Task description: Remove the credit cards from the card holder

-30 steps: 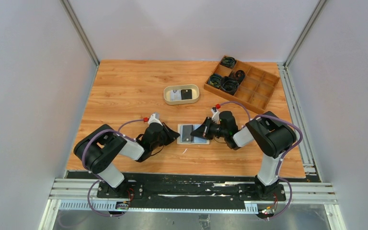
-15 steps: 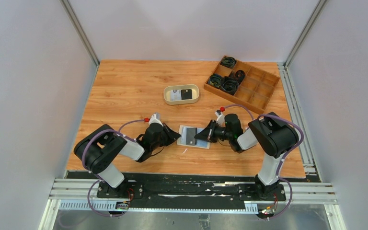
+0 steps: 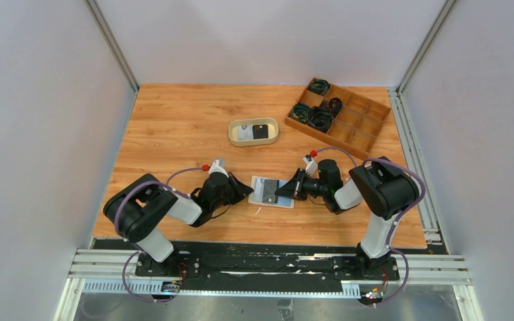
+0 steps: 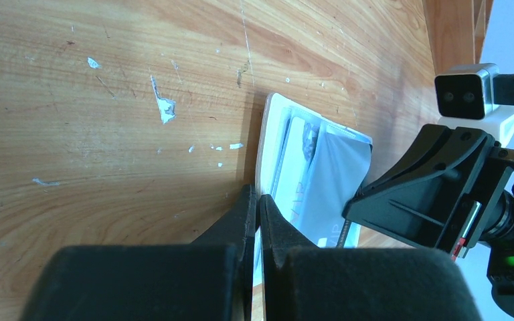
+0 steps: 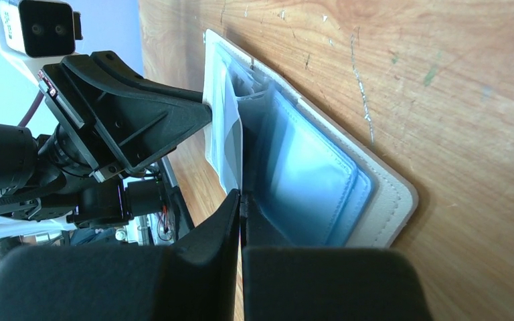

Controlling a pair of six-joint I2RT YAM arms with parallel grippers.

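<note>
The card holder [image 3: 260,200] lies open on the table between my two arms, beige outside [image 5: 389,195] and pale blue inside. My left gripper [image 3: 246,192] is shut on its left edge [image 4: 266,144], jaws pinched together [image 4: 259,198]. From the right, my right gripper [image 3: 281,194] is shut on a thin grey credit card [image 5: 226,127] that stands partly out of a pocket. That card [image 4: 338,177] also shows in the left wrist view, in front of the right gripper's black fingers [image 4: 401,194]. A dark card [image 3: 265,189] shows on the holder from above.
An oval beige tray [image 3: 273,137] behind the holder contains a white card and a black card. A wooden compartment box [image 3: 368,127] at the back right holds several black cable coils. The table's near edge lies under both arms.
My right gripper has drawn back to the right with the card, and the card holder has turned slightly. The left gripper has stayed where it was.
</note>
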